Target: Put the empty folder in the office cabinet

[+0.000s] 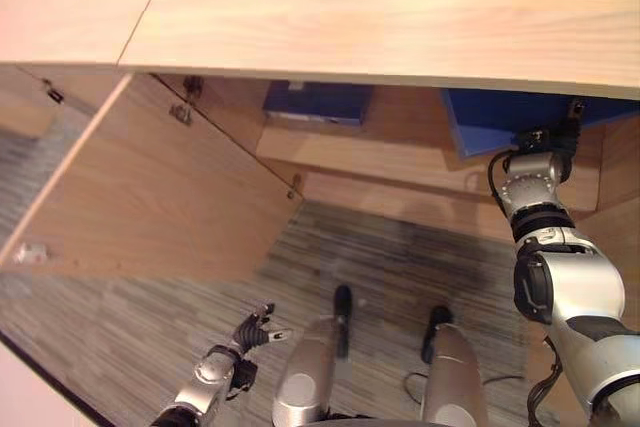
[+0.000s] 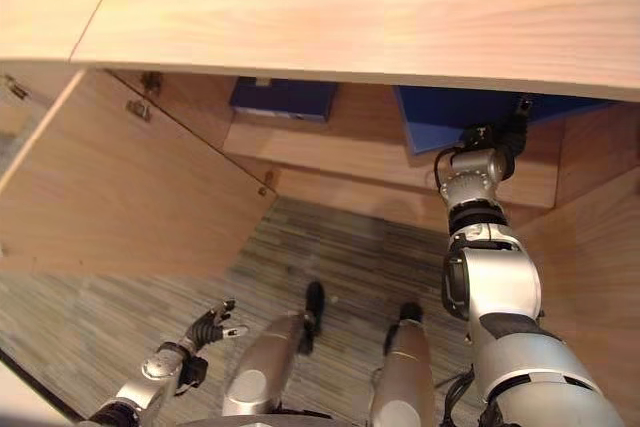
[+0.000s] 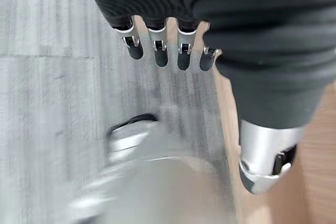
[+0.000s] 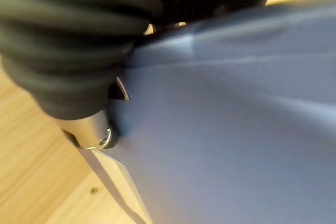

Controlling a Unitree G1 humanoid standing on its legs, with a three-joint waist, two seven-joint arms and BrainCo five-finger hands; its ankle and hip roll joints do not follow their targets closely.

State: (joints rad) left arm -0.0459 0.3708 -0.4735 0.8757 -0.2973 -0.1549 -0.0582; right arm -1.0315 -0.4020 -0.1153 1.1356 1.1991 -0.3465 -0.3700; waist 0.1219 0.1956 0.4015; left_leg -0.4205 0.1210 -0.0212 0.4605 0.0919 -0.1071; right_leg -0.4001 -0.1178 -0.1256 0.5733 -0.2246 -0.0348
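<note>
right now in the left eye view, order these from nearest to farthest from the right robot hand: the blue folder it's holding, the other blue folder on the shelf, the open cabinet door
1. Blue folder, at the right robot hand, on the cabinet's right.
2. Other blue folder, on the shelf, further left.
3. Open cabinet door, swung out on the far left.

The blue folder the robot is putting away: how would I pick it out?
Look inside the open wooden cabinet, under its top. Two blue items sit there; the folder is the brighter one where the right arm ends, with the right hand against it. The darker blue item to its left lies untouched.
</note>
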